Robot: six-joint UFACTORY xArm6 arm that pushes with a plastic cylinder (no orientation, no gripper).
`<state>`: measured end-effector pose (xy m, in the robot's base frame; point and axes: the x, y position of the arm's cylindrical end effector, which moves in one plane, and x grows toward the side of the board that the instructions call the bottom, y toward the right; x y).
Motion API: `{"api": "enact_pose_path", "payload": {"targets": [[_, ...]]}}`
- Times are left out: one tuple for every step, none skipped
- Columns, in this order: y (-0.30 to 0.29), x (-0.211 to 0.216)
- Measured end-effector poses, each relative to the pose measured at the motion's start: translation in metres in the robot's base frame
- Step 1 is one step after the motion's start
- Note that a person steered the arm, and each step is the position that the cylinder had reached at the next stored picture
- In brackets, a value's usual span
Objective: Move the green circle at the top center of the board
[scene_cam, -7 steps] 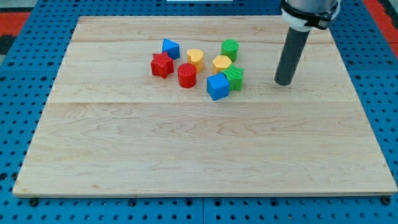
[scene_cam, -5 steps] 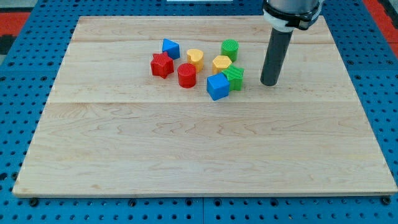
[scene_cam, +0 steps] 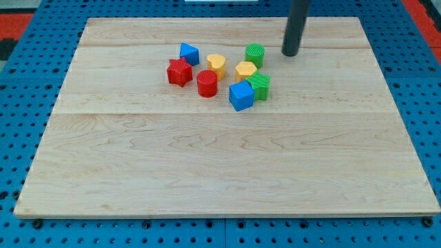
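My tip (scene_cam: 290,54) sits on the tabletop (scene_cam: 207,165) just to the view's right of the green circle (scene_cam: 254,54), with about a block's width of bare wood between them, so no contact yet as far as I can see. The green circle is in the upper middle of the board, at the top right corner of the cluster, standing just above the yellow block (scene_cam: 245,70) on the right of the pair. Below that one come the green star (scene_cam: 260,85) and the blue cube (scene_cam: 241,96), these two touching. Over to the view's left are the other yellow block (scene_cam: 216,64), the red cylinder (scene_cam: 207,83), the red star (scene_cam: 179,71) and the blue block (scene_cam: 189,53). No jaws on this arm at all, just a plain rod, so nothing is clamped or held. By my reading, the approach is done and the push itself is all still to come: the green circle looks untouched among its neighbours. It already lies fairly near the top centre, so a short nudge towards the view's left and top may well do it, keeping clear of the yellow block beneath.
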<state>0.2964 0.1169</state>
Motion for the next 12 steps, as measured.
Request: {"api": "enact_pose_path", "payload": {"targets": [[-0.001, 0.0], [-0.001, 0.004], [-0.001, 0.005], [-0.001, 0.006], [0.012, 0.004], [0.014, 0.004], [0.015, 0.004], [0.015, 0.007], [0.023, 0.012], [0.041, 0.08], [0.041, 0.143], [0.02, 0.143]]}}
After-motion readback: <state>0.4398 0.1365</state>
